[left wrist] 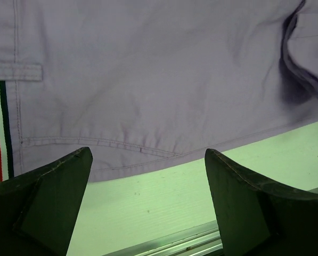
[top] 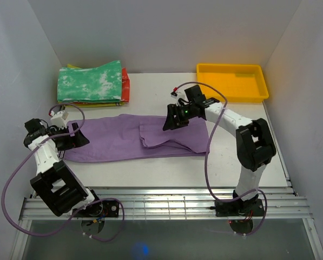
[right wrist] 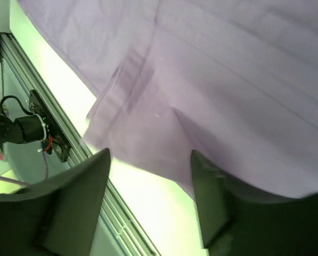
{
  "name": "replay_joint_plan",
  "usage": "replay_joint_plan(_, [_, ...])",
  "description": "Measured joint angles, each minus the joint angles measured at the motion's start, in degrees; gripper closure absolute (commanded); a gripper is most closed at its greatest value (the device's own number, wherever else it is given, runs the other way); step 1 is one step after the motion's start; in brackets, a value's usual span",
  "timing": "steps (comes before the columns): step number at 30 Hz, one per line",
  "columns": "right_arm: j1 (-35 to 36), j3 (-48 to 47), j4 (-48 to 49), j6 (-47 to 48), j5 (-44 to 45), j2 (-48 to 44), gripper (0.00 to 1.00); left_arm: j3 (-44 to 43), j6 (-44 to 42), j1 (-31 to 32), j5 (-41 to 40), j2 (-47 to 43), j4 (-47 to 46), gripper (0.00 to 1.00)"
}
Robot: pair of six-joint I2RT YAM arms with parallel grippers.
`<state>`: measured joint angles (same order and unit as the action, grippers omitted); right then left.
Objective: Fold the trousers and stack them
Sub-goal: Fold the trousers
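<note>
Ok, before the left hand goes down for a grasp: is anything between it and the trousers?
Nothing visible does. The left hand is open at the waistband end of the trousers, and its wrist view shows only lilac cloth and bare table beyond its fingers.

The left end effector (left wrist: 148, 157) and right end effector (right wrist: 151, 157) gape apart.

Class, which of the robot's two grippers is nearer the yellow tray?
Right. The right gripper is over the trousers, close to the yellow tray; the left gripper is at their opposite end.
</note>
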<state>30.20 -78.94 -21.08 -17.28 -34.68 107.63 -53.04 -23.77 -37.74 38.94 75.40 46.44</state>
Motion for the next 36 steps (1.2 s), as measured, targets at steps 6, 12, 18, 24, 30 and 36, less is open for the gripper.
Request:
replay_joint_plan(6, [-7.72,2.86,-5.49,13.79,0.17,-10.14,0.46,-2.21,-2.69,0.13,3.76,-0.87,2.21,0.02])
replay_joint_plan(12, [-10.4,6.23,-10.47,24.74,5.05,-7.98,0.47,-3.08,-3.8,1.97,6.58,0.5,5.44,0.05])
replay_joint_plan(18, [-12.02,9.84,-14.01,30.08,7.69,-6.93,0.46,-4.63,-4.07,3.65,6.99,4.22,7.78,0.21])
replay_joint_plan(24, [-18.86,8.63,-14.19,30.75,5.68,-7.56,0.39,-5.07,3.23,17.22,9.38,6.36,5.11,0.21])
replay_joint_plan(30, [-28.17,8.17,-15.26,30.73,4.13,-10.1,0.29,-0.07,22.93,31.91,10.34,6.95,-11.45,0.23])
replay_joint_plan(36, [-32.2,8.52,-16.46,30.88,4.37,-10.19,0.25,1.46,37.79,42.88,6.49,14.34,-25.81,0.26])
